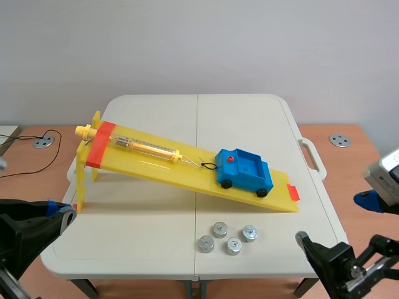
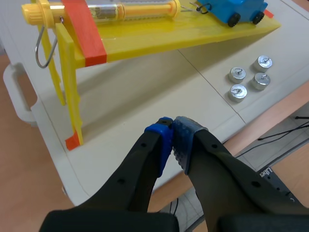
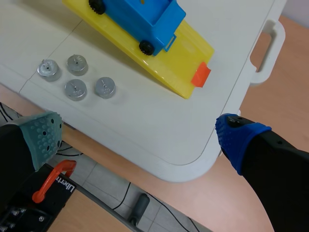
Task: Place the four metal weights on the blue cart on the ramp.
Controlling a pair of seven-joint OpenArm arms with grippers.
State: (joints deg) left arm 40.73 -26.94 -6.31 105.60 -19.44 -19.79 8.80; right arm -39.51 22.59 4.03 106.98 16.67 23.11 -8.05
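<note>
Weights [image 1: 219, 230]: all four sat clustered on the white table [image 1: 249, 118], just in front of the low end of the yellow ramp [image 1: 149, 163]. The blue cart [image 1: 244, 169] stood on the ramp near that end. Your left gripper [image 2: 173, 129] hung over the table's near left edge, pads pressed together on nothing. Your right gripper [image 3: 140, 137] hung at the near right corner, fingers spread wide, holding nothing.

Blue cart [image 3: 145, 19] cropped, perhaps half, by edge
</note>
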